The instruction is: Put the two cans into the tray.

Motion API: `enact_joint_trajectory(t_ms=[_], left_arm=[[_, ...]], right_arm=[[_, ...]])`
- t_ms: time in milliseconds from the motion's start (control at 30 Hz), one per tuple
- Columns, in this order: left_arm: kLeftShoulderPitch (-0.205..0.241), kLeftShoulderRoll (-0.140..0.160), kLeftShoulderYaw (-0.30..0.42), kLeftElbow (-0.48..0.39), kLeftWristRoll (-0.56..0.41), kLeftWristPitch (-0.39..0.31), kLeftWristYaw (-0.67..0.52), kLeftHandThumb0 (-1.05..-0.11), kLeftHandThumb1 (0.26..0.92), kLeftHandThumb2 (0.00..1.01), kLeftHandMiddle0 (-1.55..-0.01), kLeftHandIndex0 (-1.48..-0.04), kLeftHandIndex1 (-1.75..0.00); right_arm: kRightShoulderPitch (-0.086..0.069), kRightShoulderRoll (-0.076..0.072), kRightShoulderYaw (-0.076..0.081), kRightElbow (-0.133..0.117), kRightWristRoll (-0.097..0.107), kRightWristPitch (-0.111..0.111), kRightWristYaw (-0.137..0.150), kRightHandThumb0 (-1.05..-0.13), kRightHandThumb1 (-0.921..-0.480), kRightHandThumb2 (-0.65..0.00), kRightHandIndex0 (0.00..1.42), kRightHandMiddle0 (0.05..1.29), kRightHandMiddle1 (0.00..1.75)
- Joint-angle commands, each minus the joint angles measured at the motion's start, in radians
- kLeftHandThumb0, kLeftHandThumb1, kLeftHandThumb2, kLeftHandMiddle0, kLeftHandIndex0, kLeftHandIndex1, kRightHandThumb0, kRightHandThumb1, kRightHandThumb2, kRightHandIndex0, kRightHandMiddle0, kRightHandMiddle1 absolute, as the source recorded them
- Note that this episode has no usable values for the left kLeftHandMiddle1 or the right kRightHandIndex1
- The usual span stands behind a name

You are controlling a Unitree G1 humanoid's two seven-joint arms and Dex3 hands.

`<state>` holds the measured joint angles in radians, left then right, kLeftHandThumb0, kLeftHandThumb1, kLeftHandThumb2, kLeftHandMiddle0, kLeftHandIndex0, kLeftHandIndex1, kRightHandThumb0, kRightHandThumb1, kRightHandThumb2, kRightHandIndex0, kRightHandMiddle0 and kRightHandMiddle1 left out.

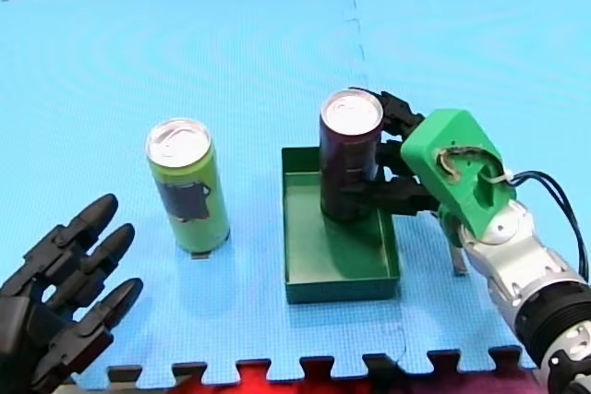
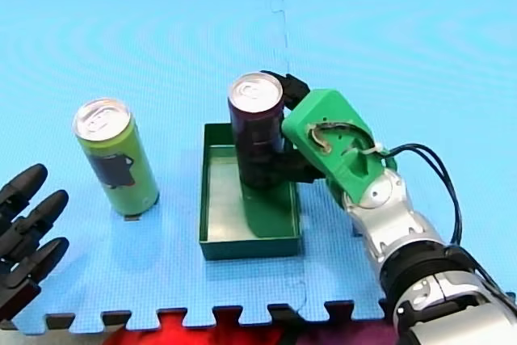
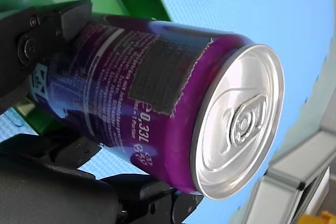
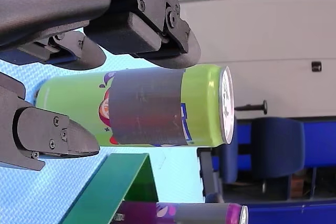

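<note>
Two cans: smooth, thin-walled, likely light; grip mid-body.
Purple can [image 1: 349, 168]: upright at green tray [image 1: 340, 291] far end, right hand [image 1: 399, 161] clamped round it.
Green can [image 1: 189, 193]: on mat [image 1: 231, 53], beside tray.
Left hand [image 1: 63, 294]: mat's near-left corner, empty, uncurled.

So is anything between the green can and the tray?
Nothing visible: only bare mat lies between the green can and the tray. The right hand holds the purple can inside the tray; the left hand is at front-left.

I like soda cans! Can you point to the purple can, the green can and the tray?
purple can [image 1: 343, 168]: first head view, its side below the lid.
green can [image 1: 189, 196]: first head view, the dark patch on its side.
tray [image 1: 342, 290]: first head view, its front wall.
</note>
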<state>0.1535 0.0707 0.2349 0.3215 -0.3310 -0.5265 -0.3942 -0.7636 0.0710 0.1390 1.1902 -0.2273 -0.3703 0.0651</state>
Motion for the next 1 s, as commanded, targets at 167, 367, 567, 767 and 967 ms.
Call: enact_joint_trajectory(t_ms=[167, 367, 567, 767, 967], left_arm=[[-0.007, 0.005, 0.007, 0.009, -0.002, 0.008, 0.006, -1.048, 0.921, 0.16, -0.45, -0.55, 0.00], [-0.015, 0.008, 0.011, 0.021, 0.006, -0.007, 0.008, -1.048, 0.921, 0.17, -0.45, -0.55, 0.00], [-0.019, 0.013, 0.015, 0.024, 0.002, -0.004, 0.002, -1.048, 0.921, 0.18, -0.45, -0.54, 0.00], [-0.018, 0.013, 0.016, 0.020, 0.000, 0.006, 0.003, -1.048, 0.921, 0.18, -0.46, -0.54, 0.00], [-0.019, 0.015, 0.016, 0.023, 0.001, 0.011, 0.001, -1.048, 0.921, 0.18, -0.46, -0.53, 0.00]], right_arm=[[-0.001, -0.008, 0.004, 0.021, -0.007, 0.001, -0.017, -1.048, -0.882, -0.022, 0.29, 0.18, 0.00], [-0.005, -0.005, 0.008, 0.022, -0.014, 0.005, -0.028, -1.048, -0.900, -0.020, 0.25, 0.16, 0.00], [-0.004, -0.010, 0.023, 0.018, -0.033, 0.004, -0.044, -1.048, -0.919, -0.020, 0.22, 0.15, 0.00], [0.007, -0.042, -0.005, 0.020, 0.016, -0.061, 0.071, -1.048, -0.920, -0.018, 0.18, 0.13, 0.00], [0.009, -0.080, -0.038, 0.044, 0.055, -0.107, 0.171, -1.048, -0.917, -0.010, 0.14, 0.11, 0.00]])
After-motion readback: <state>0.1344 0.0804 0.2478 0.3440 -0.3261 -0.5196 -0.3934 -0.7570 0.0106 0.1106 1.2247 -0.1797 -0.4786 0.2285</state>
